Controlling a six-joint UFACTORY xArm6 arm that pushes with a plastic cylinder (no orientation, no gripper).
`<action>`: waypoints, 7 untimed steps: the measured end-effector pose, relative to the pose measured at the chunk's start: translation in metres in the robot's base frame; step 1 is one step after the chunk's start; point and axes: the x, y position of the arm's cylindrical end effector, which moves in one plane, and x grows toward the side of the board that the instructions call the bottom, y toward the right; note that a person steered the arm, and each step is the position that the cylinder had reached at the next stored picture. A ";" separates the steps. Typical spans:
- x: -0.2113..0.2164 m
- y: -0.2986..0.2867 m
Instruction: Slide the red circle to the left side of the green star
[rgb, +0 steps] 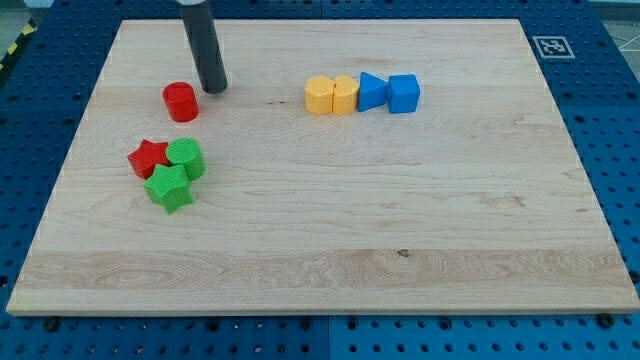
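The red circle (181, 101) sits on the wooden board at the view's upper left. My tip (213, 90) stands just to its right and slightly above, close to it with a small gap. The green star (169, 187) lies lower down at the view's left, below the red circle. A red star (148, 157) touches the green star's upper left, and a green circle (187, 157) touches its upper right.
A row of touching blocks lies at the view's upper middle: a yellow hexagon (319, 95), a yellow heart-like block (345, 95), a blue triangle (372, 91) and a blue cube (404, 93). The board's left edge (62, 170) is near the star cluster.
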 end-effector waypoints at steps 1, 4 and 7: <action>0.010 -0.002; 0.004 -0.047; 0.039 -0.046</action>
